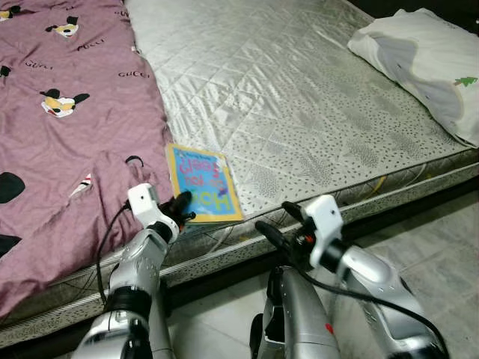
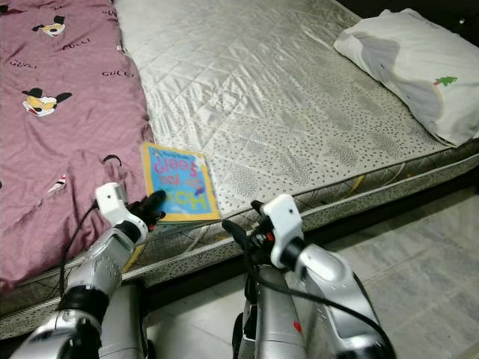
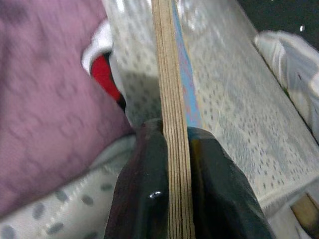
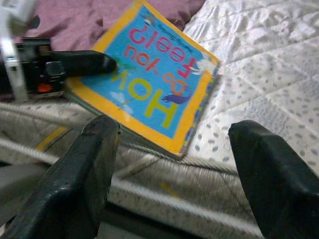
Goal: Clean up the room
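Pinching the near corner of the board book (image 1: 203, 182), the left gripper (image 1: 182, 208) has one finger pressed on each cover. The book lies at the mattress's (image 1: 299, 90) front edge, beside the mauve blanket (image 1: 67, 127). Just off that edge, over tiled floor (image 1: 441, 239), the right gripper (image 1: 274, 222) hovers, fingers spread. Farther back, bare mattress reaches a white pillow (image 1: 426, 60).

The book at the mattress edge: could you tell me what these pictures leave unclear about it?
- Book: its underside faces the mattress, hidden in both eye views.
- Cover title: too small in the eye views; in the right wrist view the left gripper covers one corner.
- Left wrist view: the cover is seen edge-on and blurred.
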Tool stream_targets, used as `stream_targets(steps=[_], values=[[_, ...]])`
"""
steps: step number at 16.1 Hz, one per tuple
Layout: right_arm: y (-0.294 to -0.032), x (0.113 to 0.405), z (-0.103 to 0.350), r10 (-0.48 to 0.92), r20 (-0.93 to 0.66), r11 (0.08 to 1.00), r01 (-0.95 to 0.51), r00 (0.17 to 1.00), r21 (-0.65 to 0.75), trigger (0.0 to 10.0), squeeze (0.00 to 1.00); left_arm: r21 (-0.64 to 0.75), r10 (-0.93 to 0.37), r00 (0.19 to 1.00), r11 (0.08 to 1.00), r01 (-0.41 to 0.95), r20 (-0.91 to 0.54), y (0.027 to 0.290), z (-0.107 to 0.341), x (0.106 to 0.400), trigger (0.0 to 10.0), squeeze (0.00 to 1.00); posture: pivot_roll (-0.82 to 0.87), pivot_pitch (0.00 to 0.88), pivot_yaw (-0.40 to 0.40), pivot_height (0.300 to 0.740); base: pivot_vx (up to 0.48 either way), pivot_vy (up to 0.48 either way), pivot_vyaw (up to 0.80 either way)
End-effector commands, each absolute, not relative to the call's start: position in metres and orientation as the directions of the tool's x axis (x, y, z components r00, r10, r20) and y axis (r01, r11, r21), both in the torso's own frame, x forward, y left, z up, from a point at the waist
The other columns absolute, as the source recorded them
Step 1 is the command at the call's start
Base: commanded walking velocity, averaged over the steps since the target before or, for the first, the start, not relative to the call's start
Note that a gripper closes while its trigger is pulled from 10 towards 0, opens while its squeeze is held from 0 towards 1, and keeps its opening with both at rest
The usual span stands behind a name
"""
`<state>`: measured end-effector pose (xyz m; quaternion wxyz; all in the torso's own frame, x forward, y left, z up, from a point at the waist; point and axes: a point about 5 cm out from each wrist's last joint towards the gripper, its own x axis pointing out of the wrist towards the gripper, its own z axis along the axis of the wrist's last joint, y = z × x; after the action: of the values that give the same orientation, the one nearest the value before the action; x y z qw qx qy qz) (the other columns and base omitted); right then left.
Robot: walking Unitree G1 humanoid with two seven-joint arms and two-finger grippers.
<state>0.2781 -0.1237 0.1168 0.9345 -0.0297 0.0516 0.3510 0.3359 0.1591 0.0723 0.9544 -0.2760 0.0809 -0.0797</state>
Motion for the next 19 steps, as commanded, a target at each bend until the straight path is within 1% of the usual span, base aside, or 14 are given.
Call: stream_targets(steps=[1,2,4,6,8,9,11,14,16,17,18,19], values=[[-0.120,0.283,0.119,0.639,-0.095,0.764,-0.644,0.763,-0.036,10.0,0.00,-0.453,-0.136,0.989,0.887,0.095,-0.059,0.170,0.085,0.335,0.0,0.00,-0.03,0.103,-0.037,0.538,0.000,0.000,0.00],[-0.116,0.287,0.122,0.621,-0.070,0.780,-0.624,0.780,-0.034,10.0,0.00,-0.397,-0.127,0.992,0.910,0.118,0.004,0.172,0.098,0.333,0.0,0.00,-0.02,0.091,-0.031,0.538,0.000,0.000,0.00],[-0.114,0.291,0.126,0.598,-0.033,0.801,-0.599,0.801,-0.021,10.0,0.00,-0.349,-0.120,0.992,0.929,0.127,0.042,0.173,0.106,0.327,0.0,0.00,0.00,0.078,-0.023,0.538,0.000,0.000,0.00],[-0.113,0.303,0.143,0.494,0.079,0.865,-0.499,0.866,0.060,10.0,0.00,-0.249,-0.056,0.994,0.965,0.079,0.099,0.182,0.116,0.306,0.0,0.00,0.01,0.060,0.004,0.538,0.000,0.000,0.00],[-0.113,0.311,0.147,0.413,0.109,0.894,-0.426,0.904,0.143,10.0,0.00,-0.143,0.013,0.984,0.990,0.013,0.177,0.186,0.131,0.285,0.0,0.00,0.04,0.050,-0.004,0.538,0.000,0.000,0.00],[-0.113,0.313,0.146,0.399,0.110,0.901,-0.412,0.910,0.138,10.0,0.00,-0.124,0.018,0.985,0.992,0.004,0.172,0.183,0.133,0.281,0.0,0.00,0.06,0.047,-0.012,0.538,0.000,0.000,0.00],[-0.112,0.315,0.146,0.362,0.116,0.908,-0.378,0.925,0.182,10.0,0.00,-0.135,0.016,0.988,0.991,0.006,0.157,0.178,0.133,0.278,0.0,0.00,0.06,0.048,-0.015,0.538,0.000,0.000,0.00],[-0.111,0.321,0.161,0.323,0.186,0.900,-0.362,0.928,0.244,10.0,0.00,-0.148,0.012,0.990,0.989,0.009,0.137,0.171,0.131,0.274,0.0,0.00,0.06,0.040,-0.012,0.543,0.000,0.000,0.00],[-0.112,0.323,0.167,0.311,0.210,0.899,-0.359,0.927,0.251,10.0,0.00,-0.167,0.006,0.991,0.986,0.017,0.131,0.166,0.132,0.277,0.0,0.00,0.05,0.036,-0.009,0.566,0.000,0.000,0.00],[-0.113,0.324,0.169,0.299,0.216,0.892,-0.352,0.930,0.283,10.0,0.00,-0.169,-0.003,0.992,0.985,0.025,0.126,0.163,0.132,0.278,0.0,0.00,0.05,0.035,-0.011,0.586,0.000,0.000,0.00],[-0.113,0.325,0.169,0.298,0.213,0.893,-0.351,0.930,0.283,10.0,0.00,-0.170,-0.007,0.992,0.985,0.028,0.124,0.163,0.131,0.278,0.0,0.00,0.05,0.035,-0.011,0.601,0.000,0.000,0.00],[-0.113,0.325,0.169,0.298,0.212,0.894,-0.350,0.931,0.280,10.0,0.00,-0.171,-0.009,0.992,0.985,0.030,0.124,0.162,0.131,0.278,0.0,0.00,0.05,0.035,-0.011,0.606,0.000,0.000,0.00]])
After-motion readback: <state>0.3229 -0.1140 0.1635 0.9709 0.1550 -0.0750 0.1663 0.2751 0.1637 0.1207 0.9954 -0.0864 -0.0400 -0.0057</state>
